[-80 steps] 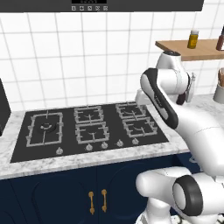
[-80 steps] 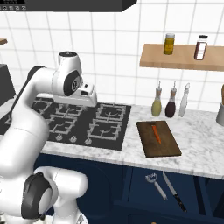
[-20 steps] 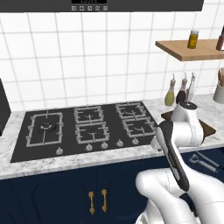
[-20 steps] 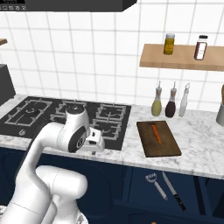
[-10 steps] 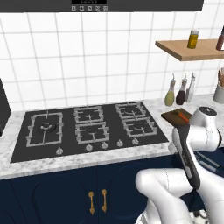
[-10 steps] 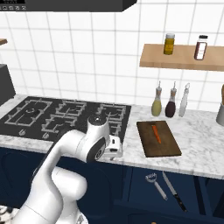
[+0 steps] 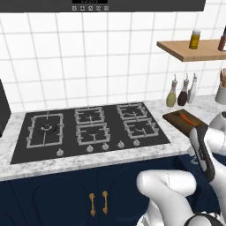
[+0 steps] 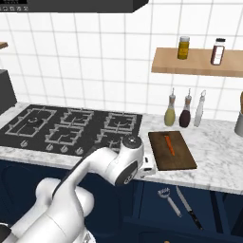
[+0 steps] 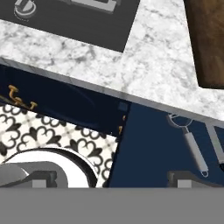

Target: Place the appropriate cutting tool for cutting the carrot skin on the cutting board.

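The dark brown cutting board lies on the marble counter right of the stove, and the small orange carrot lies on it. The same board and carrot sit at the right in the left base view. A peeler and a dark-handled knife lie in the dark blue drawer below the board. My gripper is open and empty, hanging over the counter's front edge. The peeler is ahead to its right and the board's corner is farther up. My wrist is left of the board.
The black stove takes up the counter's left part. Three bottles stand at the wall behind the board. A tan shelf with jars hangs above. Gold cabinet handles and patterned floor lie below the counter edge.
The arm has swung right from in front of the stove and dropped to the counter's front edge beside the board. The jaws have stayed open.
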{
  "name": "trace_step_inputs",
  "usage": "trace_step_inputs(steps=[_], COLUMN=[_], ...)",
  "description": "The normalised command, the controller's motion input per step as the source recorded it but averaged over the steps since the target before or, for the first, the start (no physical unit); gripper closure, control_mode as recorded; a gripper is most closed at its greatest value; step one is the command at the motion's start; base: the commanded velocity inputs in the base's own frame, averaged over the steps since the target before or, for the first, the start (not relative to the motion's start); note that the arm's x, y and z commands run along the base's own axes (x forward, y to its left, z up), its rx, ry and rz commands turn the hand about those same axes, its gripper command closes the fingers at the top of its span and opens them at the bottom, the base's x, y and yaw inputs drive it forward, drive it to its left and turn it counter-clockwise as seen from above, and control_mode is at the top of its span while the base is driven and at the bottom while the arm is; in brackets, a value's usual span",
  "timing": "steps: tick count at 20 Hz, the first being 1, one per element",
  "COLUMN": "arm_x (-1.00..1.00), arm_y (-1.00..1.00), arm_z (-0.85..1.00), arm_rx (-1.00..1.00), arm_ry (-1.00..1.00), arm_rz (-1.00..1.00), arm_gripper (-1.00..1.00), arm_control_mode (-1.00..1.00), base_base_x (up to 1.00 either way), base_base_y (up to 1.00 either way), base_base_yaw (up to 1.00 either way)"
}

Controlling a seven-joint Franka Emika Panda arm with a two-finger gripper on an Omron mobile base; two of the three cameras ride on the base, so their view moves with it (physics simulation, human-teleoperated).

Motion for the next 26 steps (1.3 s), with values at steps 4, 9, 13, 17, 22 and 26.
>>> trace_step_inputs(steps=[4,9,13,17,22,26], arm_x=[0.26,0.26,0.24,0.05,-0.06,-0.17], arm_y=[-0.75,-0.69,-0.75,-0.38,-0.09,-0.05], arm_z=[0.0,0.0,0.0,0.03,-0.21,-0.52], arm_rx=[0.0,0.0,0.0,0.0,0.0,-0.03], arm_ry=[0.0,0.0,0.0,0.0,0.0,0.01], arm_rz=[0.07,0.07,0.08,0.05,0.0,0.0], arm_gripper=[-1.0,-1.0,-1.0,-1.0,-1.0,-1.0], arm_control_mode=[-1.0,-1.0,-1.0,-1.0,-1.0,-1.0], base_base_x=[0.0,0.0,0.0,0.0,0.0,0.0], base_base_y=[0.0,0.0,0.0,0.0,0.0,0.0], base_base_yaw=[0.0,0.0,0.0,0.0,0.0,0.0])
